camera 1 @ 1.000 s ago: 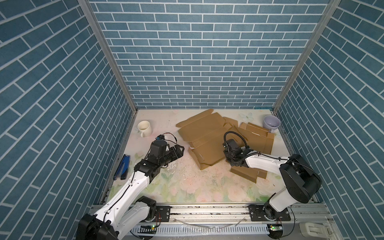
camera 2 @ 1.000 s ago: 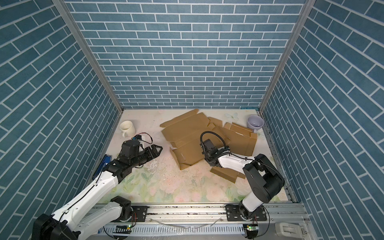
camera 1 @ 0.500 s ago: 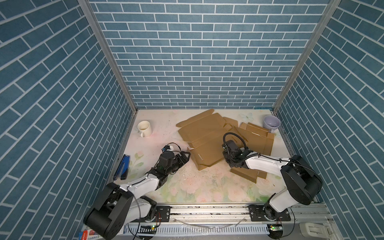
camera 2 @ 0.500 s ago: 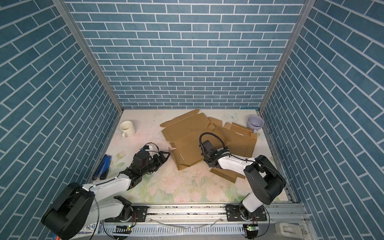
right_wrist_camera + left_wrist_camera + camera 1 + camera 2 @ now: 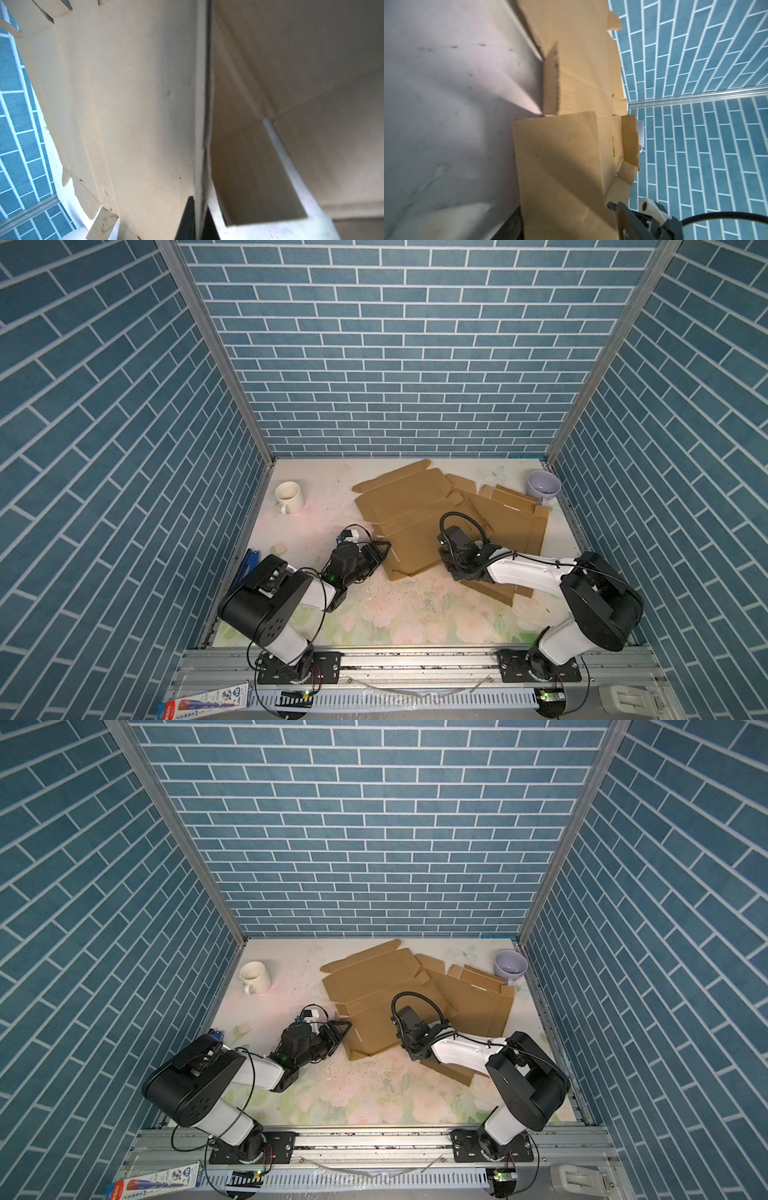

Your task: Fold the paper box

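Folding is judged barely begun: the flat brown cardboard paper box (image 5: 409,510) is laid open on the floral-patterned bench (image 5: 395,614), stretched between the two pairs of jaws. Its upstanding panel edge (image 5: 202,104) is pinched by the right jaws, pressed together on it, presumably so that the sheet is anchored and that wall held up. The left jaws are seen spread just beside the opposite near flap (image 5: 556,166), apparently so that it can be taken and folded up; contact cannot be told.
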Controlling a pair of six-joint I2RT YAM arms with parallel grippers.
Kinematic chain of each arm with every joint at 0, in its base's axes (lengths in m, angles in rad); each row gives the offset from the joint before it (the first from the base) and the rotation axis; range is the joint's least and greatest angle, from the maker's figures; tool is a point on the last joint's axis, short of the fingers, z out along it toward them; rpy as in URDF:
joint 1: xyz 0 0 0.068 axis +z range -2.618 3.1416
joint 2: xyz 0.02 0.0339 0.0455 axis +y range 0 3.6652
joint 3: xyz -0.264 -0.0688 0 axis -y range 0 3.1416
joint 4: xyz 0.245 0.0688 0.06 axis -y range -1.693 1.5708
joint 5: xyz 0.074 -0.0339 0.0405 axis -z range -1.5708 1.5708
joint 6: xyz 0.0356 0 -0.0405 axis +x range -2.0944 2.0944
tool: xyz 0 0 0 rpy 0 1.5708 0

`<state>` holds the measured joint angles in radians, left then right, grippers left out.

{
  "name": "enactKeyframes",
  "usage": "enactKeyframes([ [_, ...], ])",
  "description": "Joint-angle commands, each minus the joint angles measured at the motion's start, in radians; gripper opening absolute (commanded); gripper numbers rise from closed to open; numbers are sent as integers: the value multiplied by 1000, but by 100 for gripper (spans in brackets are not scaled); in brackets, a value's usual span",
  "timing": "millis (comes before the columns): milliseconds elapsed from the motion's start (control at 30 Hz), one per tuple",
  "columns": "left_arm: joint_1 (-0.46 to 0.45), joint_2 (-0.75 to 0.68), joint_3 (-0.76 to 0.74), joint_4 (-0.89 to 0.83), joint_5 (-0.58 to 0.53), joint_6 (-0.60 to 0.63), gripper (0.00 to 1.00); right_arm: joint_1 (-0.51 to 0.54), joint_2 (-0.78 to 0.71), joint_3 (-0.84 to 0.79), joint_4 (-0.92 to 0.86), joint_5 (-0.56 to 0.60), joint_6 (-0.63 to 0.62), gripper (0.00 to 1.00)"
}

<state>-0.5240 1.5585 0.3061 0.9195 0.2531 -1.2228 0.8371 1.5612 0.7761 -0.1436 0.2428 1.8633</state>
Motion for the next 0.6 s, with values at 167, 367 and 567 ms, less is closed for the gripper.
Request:
enactKeyframes([
  [167, -53, -195, 170, -516, -90, 201, 71, 55, 31, 28, -15, 50, 94, 9],
  [367, -53, -130, 200, -571, -84, 215, 69, 66, 62, 48, 15, 41, 96, 10],
  [567, -54, -343, 294, -900, -136, 338, 71, 69, 49, 7, 21, 52, 100, 10],
])
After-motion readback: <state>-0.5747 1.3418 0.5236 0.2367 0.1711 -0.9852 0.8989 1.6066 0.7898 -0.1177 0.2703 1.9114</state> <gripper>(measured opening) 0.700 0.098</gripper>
